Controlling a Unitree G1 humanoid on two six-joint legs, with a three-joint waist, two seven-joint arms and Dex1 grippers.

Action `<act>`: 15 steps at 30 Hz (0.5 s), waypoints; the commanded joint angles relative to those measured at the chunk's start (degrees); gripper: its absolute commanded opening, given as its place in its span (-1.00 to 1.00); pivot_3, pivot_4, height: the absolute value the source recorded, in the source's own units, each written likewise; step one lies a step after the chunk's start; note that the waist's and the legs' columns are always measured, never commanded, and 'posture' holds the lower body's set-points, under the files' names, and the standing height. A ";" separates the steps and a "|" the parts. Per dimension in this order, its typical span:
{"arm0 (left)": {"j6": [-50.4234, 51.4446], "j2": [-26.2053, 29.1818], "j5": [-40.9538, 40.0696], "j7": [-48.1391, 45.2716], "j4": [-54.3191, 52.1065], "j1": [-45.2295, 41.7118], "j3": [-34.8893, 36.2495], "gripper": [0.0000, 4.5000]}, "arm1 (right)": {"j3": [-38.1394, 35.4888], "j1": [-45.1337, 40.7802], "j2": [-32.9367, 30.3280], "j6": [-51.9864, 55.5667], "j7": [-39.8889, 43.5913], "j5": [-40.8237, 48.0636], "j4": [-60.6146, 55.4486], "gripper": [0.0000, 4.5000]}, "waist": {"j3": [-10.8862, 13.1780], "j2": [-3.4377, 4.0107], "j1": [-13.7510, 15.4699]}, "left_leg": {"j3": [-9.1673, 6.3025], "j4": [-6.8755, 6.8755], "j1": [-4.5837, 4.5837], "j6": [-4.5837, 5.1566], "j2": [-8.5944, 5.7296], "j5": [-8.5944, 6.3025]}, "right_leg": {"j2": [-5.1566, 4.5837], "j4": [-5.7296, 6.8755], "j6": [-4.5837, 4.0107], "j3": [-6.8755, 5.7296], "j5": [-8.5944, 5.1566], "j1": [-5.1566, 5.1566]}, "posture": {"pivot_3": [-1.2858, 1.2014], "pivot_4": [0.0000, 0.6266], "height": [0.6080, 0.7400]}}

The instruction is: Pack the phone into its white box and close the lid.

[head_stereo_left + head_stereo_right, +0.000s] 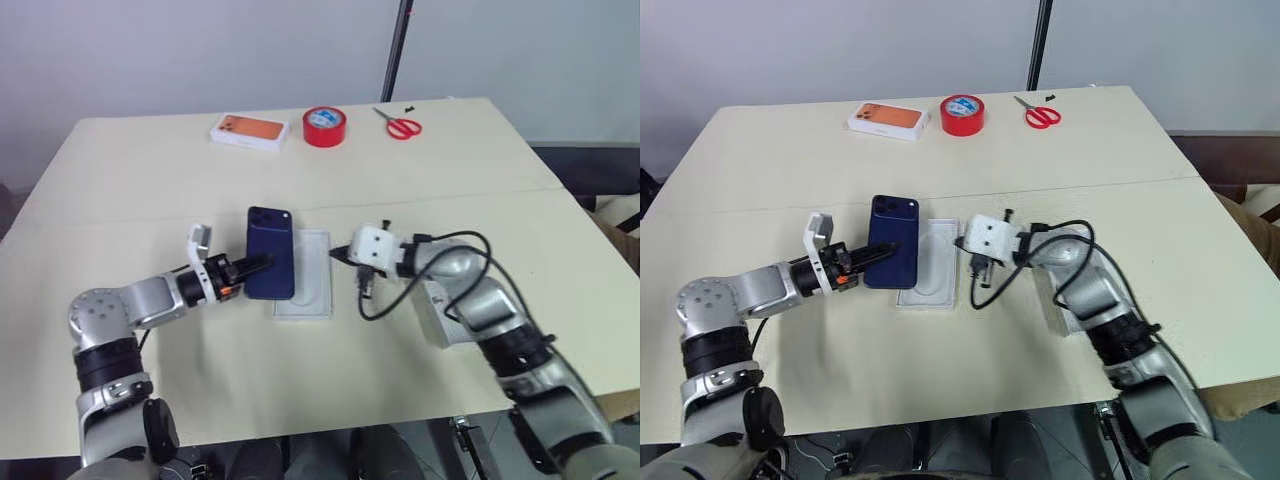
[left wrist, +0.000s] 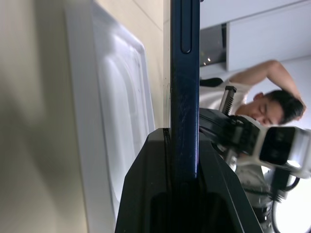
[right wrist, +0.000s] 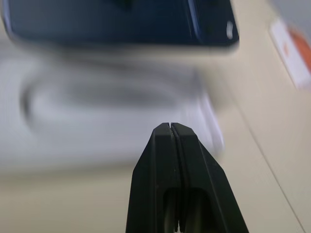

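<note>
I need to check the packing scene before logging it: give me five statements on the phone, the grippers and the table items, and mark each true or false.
1. The left gripper is shut on the slim dark navy-blue phone. True.
2. The right gripper holds the phone. False: it is shut and empty, near the flat white insert with an oval recess.
3. The red tape roll sits between the orange-pictured white box and the red-handled scissors. True.
4. The phone lies flat inside the insert. False: it is held above the insert's edge.
5. The scissors lie beside the insert. False: they lie at the beige table's far edge.
</note>
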 commanded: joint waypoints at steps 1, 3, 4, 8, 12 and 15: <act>-2.24 -1.05 0.00 -2.17 -2.01 -0.07 -1.77 -1.00 | -3.14 0.69 -1.39 2.64 -0.64 0.96 -5.00 -0.98 | 0.00 0.00 0.11 | 0.01 0.00 0.00 0.00 0.00 0.00 | 0.00 0.01 0.00 0.01 0.00 -0.01 | 0.03 -0.52 1.00; -2.82 -1.57 0.68 -2.60 -1.86 0.50 -3.09 -0.56 | -3.41 1.73 -1.36 3.74 -1.14 1.10 -6.67 -1.00 | 0.00 0.00 0.01 | 0.05 -0.02 0.02 -0.01 0.03 0.00 | 0.09 0.02 0.00 0.03 0.00 -0.04 | 0.03 -0.52 1.00; -2.89 -1.63 0.95 -2.79 -1.77 0.84 -3.68 -0.44 | -3.38 2.33 -1.28 4.06 -1.42 0.97 -7.24 -1.00 | 0.00 0.00 0.01 | 0.05 -0.04 0.02 -0.01 0.03 0.01 | 0.11 0.03 0.00 0.03 0.00 -0.04 | 0.03 -0.52 1.00; -4.34 -0.77 2.94 -3.31 -1.95 1.51 -5.77 0.49 | -3.21 3.34 -0.89 5.27 -2.47 0.77 -8.46 -1.00 | 0.00 0.00 0.23 | 0.04 -0.04 0.02 -0.01 0.05 0.01 | 0.07 0.02 0.00 0.03 0.00 -0.02 | 0.03 -0.52 1.00; -2.94 1.52 3.07 -4.91 -0.18 0.04 -6.32 0.98 | -3.16 3.06 0.18 5.95 -3.40 1.18 -8.35 -1.00 | -0.01 0.02 0.65 | 0.03 0.02 0.17 -0.01 0.03 0.01 | 0.06 0.03 0.00 0.03 0.00 0.14 | 0.03 -0.52 1.00; -2.23 3.22 2.47 -5.72 0.67 -1.27 -5.69 0.98 | -2.67 2.86 0.92 5.31 -3.95 0.94 -7.19 -1.00 | -0.01 0.02 0.63 | 0.03 0.00 0.13 -0.01 0.01 0.01 | 0.07 0.02 0.00 0.03 0.00 0.09 | 0.03 -0.52 1.00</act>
